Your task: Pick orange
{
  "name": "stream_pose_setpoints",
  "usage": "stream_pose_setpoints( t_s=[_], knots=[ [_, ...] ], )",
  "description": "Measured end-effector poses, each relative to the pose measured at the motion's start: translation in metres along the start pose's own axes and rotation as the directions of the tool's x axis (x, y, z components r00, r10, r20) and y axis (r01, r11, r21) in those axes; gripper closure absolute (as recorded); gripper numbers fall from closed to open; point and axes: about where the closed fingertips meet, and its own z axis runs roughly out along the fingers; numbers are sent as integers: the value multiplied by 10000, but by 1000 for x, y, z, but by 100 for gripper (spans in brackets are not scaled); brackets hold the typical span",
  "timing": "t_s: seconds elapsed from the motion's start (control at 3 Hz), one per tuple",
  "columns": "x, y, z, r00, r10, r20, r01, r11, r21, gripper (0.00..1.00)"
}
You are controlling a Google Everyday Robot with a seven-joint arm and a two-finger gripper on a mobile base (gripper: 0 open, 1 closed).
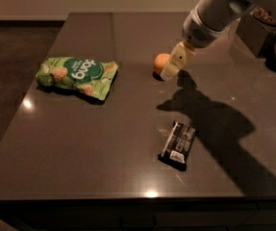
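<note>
The orange is a small round orange fruit on the dark table, near its middle towards the back. My gripper comes in from the upper right on a white arm. Its cream-coloured tip is right beside the orange on its right side and covers part of it. I cannot tell whether it touches the fruit.
A green snack bag lies to the left of the orange. A dark wrapped snack bar lies nearer the front, right of centre. A dark box-like object stands at the back right. The arm's shadow falls across the table's right part.
</note>
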Motion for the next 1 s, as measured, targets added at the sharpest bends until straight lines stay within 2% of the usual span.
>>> stream_pose_setpoints(
  t_s=[0.33, 0.67, 1.0],
  knots=[
    [-6, -21, 39, 9997, 228, -46, -230, 9989, -417, 0],
    [-7, -32, 58, 9997, 233, -100, -239, 9974, -676, 0],
    [-9, -35, 72, 9998, 138, -170, -152, 9959, -892, 12]
  ],
)
